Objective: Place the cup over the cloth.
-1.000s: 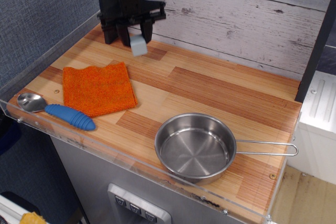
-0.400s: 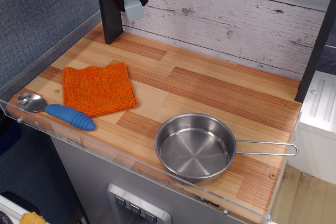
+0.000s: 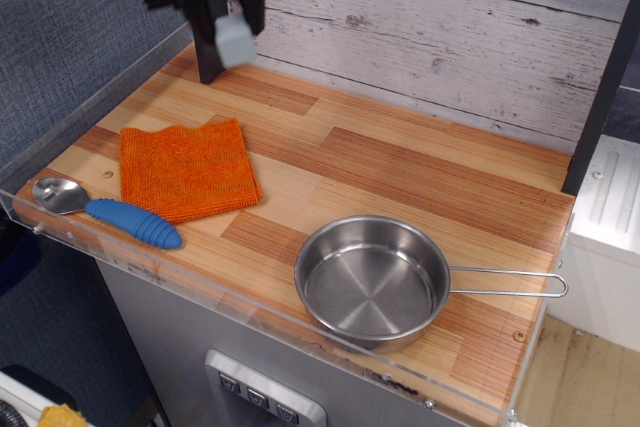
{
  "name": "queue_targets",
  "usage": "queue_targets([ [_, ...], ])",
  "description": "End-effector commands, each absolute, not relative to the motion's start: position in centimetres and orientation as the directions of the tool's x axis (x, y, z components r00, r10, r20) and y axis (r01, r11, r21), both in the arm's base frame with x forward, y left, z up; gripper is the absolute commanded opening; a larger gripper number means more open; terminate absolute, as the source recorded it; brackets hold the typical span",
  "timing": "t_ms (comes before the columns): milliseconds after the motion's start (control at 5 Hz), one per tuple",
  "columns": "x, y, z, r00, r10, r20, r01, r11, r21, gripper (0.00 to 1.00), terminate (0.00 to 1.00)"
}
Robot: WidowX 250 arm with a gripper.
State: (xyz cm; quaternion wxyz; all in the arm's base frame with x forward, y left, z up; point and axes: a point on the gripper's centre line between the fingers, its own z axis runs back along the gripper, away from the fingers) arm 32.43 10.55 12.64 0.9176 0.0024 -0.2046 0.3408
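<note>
Leftmost on the wooden counter (image 3: pixel 400 167), a spoon (image 3: pixel 105 209) with a steel bowl and a blue ribbed handle lies along the front left edge, its handle end touching or just overlapping the near edge of the cloth (image 3: pixel 187 169). That orange square lies flat just behind the spoon, turned a little so its corners point roughly toward the counter's sides, with bare wood open on its back and right sides. Above and behind the cloth, at the top of the view, the black pincer (image 3: pixel 232 12) hangs in the air near the back left corner, clenched on the cup (image 3: pixel 236 40). The pale grey-blue block sits between the dark fingers, its lower part sticking out below them, well clear of the counter and not over the cloth but beyond its far edge, close to the whitewashed plank wall (image 3: pixel 450 27). The cup looks slightly blurred; it is roughly cubic, so no long axis can be told, and its faces hang a little tilted. A dark upright post (image 3: pixel 207 42) stands just behind and left of it. A clear raised rim (image 3: pixel 95 97) borders the counter's left and front sides. Farther right, a wide stretch of planks lies open, and the round steel pan (image 3: pixel 372 280) sits near the front edge, its wire handle pointing right.
</note>
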Motion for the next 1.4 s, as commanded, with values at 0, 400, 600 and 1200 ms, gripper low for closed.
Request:
queue_targets([
  [0, 29.4, 12.4, 12.5, 0.640, 0.659, 0.394, -0.675, 0.728, -0.121, 0.00, 0.00],
  [400, 27.8, 14.1, 10.7, 0.633, 0.677, 0.375, -0.705, 0.704, -0.082, 0.00, 0.00],
  [600, 27.5, 14.6, 9.0, 0.625, 0.689, 0.366, -0.723, 0.688, -0.061, 0.00, 0.00],
  [1200, 27.9, 14.2, 4.1, 0.673, 0.672, 0.310, -0.713, 0.701, 0.025, 0.00, 0.00],
])
